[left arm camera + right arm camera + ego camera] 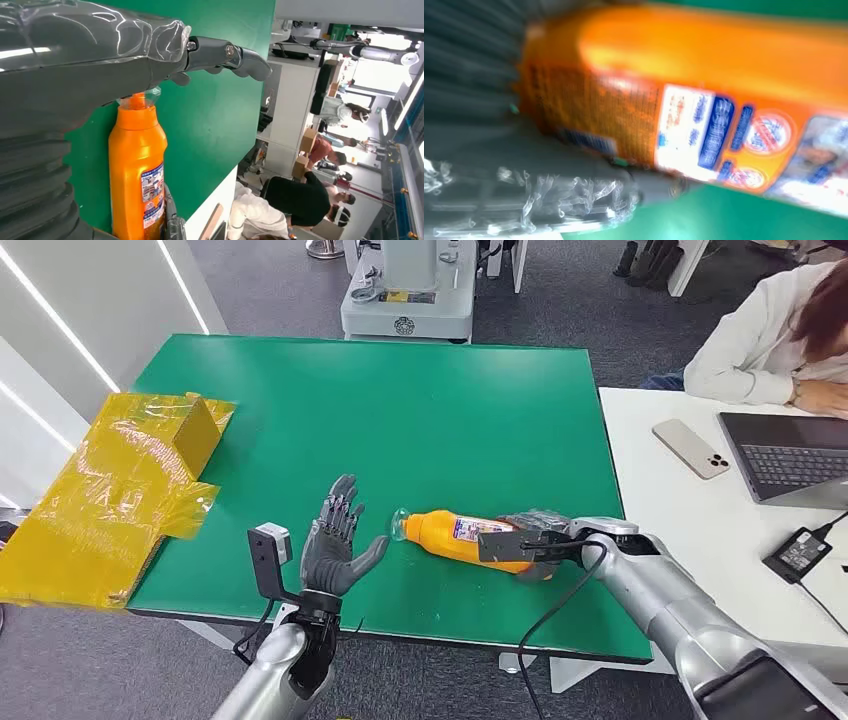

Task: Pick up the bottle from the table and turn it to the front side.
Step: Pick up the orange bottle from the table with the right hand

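Note:
An orange bottle with a clear cap and a white-and-blue label lies on its side on the green table, cap pointing to my left. My right hand grips its base end, fingers wrapped around it. Seen up close and blurred in the right wrist view, the bottle shows its label, with my right hand beside it. My left hand hovers with fingers spread just beyond the cap, holding nothing. From the left wrist, the bottle runs away from my left hand.
A yellow wrapped box lies at the table's left edge. To the right, a white table carries a phone, a laptop and a power adapter, with a seated person behind. A grey machine stands beyond the table.

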{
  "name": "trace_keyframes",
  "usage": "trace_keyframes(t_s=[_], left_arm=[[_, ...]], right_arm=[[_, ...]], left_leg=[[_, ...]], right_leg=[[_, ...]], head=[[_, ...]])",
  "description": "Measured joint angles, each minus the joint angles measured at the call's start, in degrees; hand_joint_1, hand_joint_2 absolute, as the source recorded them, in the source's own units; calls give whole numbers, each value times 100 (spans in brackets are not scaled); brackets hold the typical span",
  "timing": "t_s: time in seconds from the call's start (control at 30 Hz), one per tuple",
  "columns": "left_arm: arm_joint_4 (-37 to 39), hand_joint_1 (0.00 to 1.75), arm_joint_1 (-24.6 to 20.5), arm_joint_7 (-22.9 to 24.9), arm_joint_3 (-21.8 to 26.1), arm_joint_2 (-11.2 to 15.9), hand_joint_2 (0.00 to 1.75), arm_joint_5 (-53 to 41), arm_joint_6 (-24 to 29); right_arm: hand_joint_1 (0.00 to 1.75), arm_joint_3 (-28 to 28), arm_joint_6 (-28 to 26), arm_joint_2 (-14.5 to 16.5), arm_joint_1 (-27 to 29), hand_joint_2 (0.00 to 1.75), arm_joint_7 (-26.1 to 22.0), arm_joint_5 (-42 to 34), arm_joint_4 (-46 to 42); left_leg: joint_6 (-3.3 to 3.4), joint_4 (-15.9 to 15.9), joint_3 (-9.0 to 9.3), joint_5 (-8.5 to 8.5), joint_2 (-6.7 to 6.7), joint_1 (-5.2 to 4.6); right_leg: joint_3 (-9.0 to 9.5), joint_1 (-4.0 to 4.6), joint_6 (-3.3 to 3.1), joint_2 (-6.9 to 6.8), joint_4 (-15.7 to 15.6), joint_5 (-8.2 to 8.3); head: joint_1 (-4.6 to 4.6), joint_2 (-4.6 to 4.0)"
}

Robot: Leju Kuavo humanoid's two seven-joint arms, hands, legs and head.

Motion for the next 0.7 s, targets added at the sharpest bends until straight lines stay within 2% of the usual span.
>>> trace_keyframes(t_s=[0.27,0.47,0.6,0.7], left_arm=[[-53,0,62,-6,12,15,175,0,10],[-201,0,195,-17,67,46,175,-22,-6],[-331,0,362,-50,86,71,175,-51,-9],[-401,0,477,-156,142,95,175,18,82]], right_arm=[[175,13,-172,-43,67,175,-4,29,0],[175,-1,-920,-86,290,175,-208,37,-110],[175,-196,-1235,-127,558,175,-549,-305,-269],[175,-601,-1360,-165,988,175,-1172,-999,-556]], left_leg=[[2,1,1,2,0,0],[2,0,7,1,3,0],[2,-1,9,0,3,0],[2,-1,6,0,-1,1]], right_leg=[[3,0,4,-1,0,4],[7,0,5,3,-2,4],[10,0,6,2,-4,4],[11,1,6,-2,-3,4]], head=[[1,0],[0,0],[1,0],[1,0]])
